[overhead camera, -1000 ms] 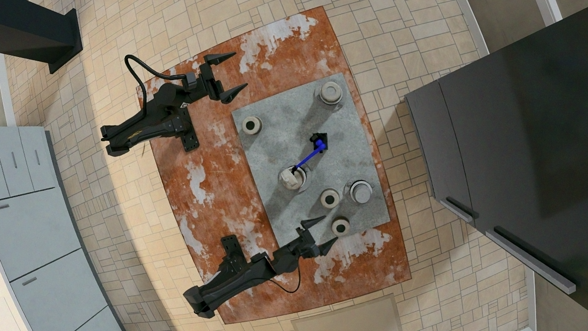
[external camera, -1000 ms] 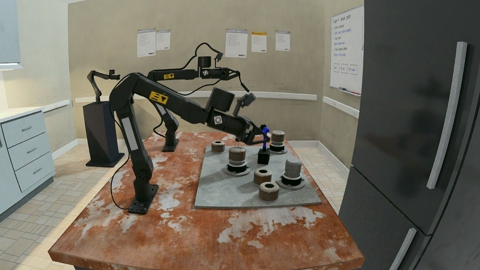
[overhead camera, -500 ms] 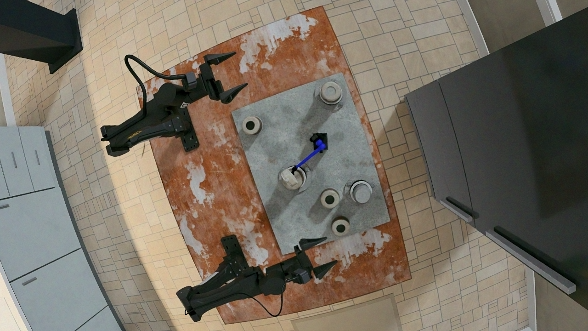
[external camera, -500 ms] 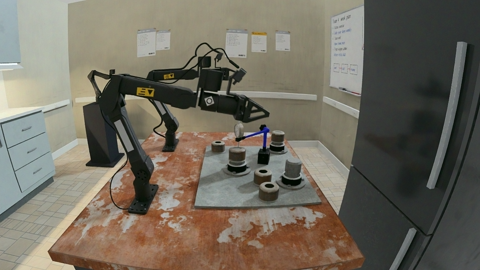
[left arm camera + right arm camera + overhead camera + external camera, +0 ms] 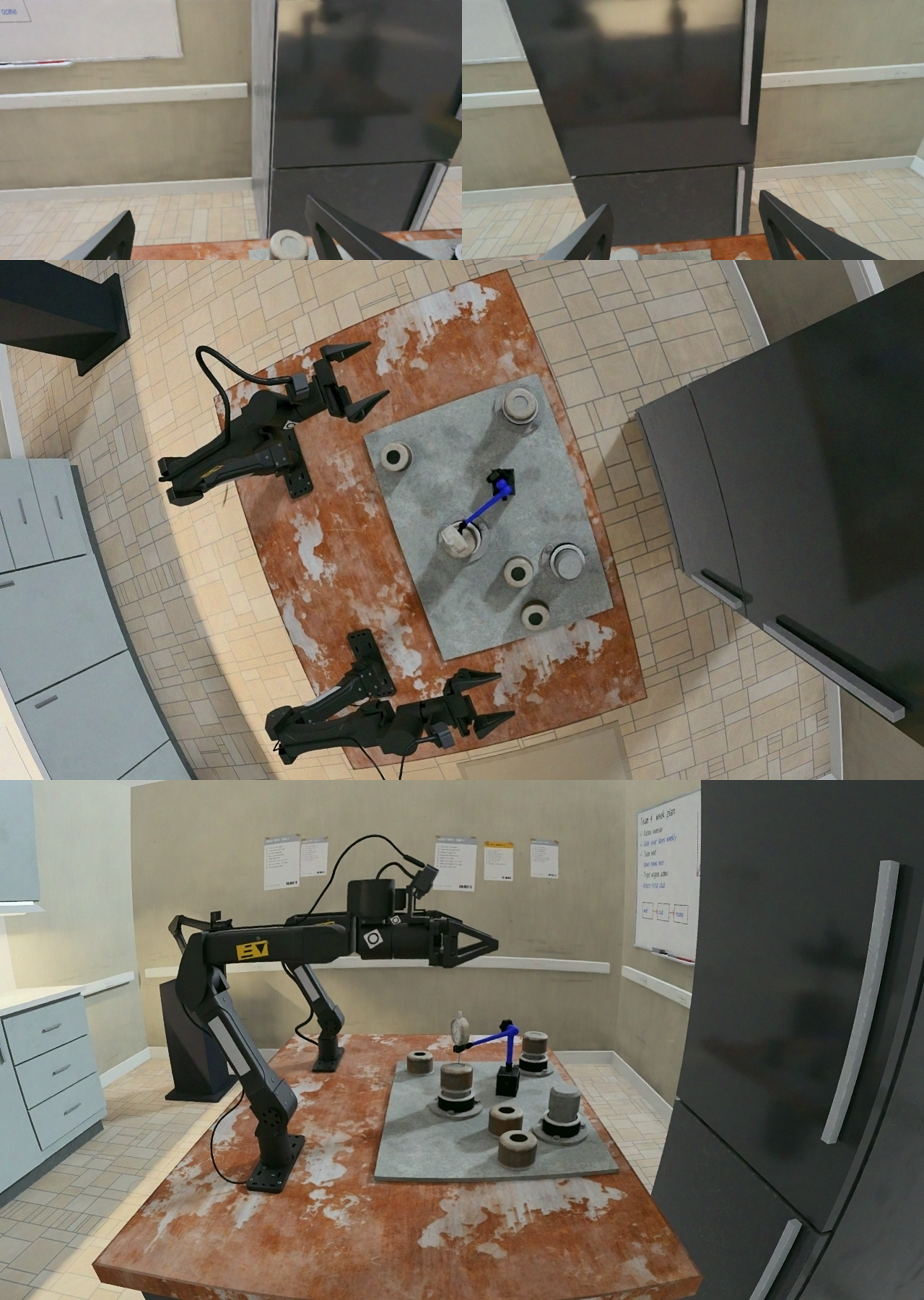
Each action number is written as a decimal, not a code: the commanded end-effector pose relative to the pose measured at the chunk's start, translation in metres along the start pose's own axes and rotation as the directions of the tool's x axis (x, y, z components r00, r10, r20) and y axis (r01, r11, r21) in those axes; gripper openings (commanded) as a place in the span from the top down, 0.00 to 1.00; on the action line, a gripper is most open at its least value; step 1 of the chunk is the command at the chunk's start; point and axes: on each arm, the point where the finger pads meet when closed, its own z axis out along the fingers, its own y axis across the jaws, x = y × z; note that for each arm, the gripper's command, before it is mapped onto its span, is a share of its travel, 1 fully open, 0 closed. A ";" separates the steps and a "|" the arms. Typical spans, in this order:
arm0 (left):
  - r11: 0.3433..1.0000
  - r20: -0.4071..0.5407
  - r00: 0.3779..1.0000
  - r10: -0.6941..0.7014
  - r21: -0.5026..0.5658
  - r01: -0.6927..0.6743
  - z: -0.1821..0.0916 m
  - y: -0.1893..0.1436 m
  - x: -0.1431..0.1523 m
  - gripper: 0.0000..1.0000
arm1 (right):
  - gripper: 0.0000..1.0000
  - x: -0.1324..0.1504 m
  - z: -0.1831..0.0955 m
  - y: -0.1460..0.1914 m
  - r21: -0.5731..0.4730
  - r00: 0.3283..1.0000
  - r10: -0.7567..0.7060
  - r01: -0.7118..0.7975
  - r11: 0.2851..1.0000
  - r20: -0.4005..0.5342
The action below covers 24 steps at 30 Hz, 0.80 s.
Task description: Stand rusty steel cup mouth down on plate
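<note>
The fixture (image 5: pixel 541 1133) on the robot's right bears only a bare grey cylinder (image 5: pixel 568 562) (image 5: pixel 564 1103) (image 5: pixel 626 254); no rusty cup is on it. Beside it, one rusty cup (image 5: pixel 517 571) (image 5: pixel 504 1120) and another (image 5: pixel 535 615) (image 5: pixel 517 1150) stand level on the grey plate (image 5: pixel 474 631) (image 5: pixel 419 1161), apart, each with a round dark hole on top. Their undersides are hidden. My right gripper (image 5: pixel 507 694) (image 5: pixel 686 205) is open, empty and high, clear of them. My left gripper (image 5: pixel 379 367) (image 5: pixel 220 210) is open and empty, high near the plate's far-left corner.
A third rusty cup (image 5: pixel 395 456) (image 5: pixel 419 1062) stands on the plate. Another cup (image 5: pixel 520 405) (image 5: pixel 535 1042) (image 5: pixel 289 245) sits on the left fixture. The middle fixture bears a cup (image 5: pixel 456 1077) under a dial gauge (image 5: pixel 457 539) (image 5: pixel 459 1029), held by a blue arm (image 5: pixel 484 505) (image 5: pixel 510 1048).
</note>
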 end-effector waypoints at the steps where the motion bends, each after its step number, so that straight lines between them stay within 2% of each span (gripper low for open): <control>1: 1.000 0.034 0.999 0.009 -0.002 -0.009 -0.011 0.002 -0.014 0.00 | 0.14 -0.018 -0.014 -0.004 0.004 1.000 0.000 0.000 1.000 0.020; 9: 1.000 0.040 0.999 0.010 -0.003 -0.010 -0.012 0.002 -0.017 0.00 | 0.14 -0.043 -0.020 0.004 -0.015 0.995 0.007 -0.005 1.000 0.101; 13: 1.000 0.041 0.999 0.010 -0.003 -0.010 -0.012 0.002 -0.017 0.00 | 0.14 -0.040 -0.019 0.004 -0.016 0.996 0.007 -0.006 1.000 0.092; 20: 1.000 0.043 0.999 0.010 -0.004 -0.010 -0.012 0.003 -0.019 0.00 | 0.14 0.007 0.000 0.002 -0.005 1.000 0.007 -0.007 1.000 -0.024; 24: 1.000 0.045 0.999 0.010 -0.004 -0.010 -0.012 0.003 -0.020 0.00 | 0.14 0.006 0.000 0.000 0.001 1.000 0.007 -0.007 1.000 -0.024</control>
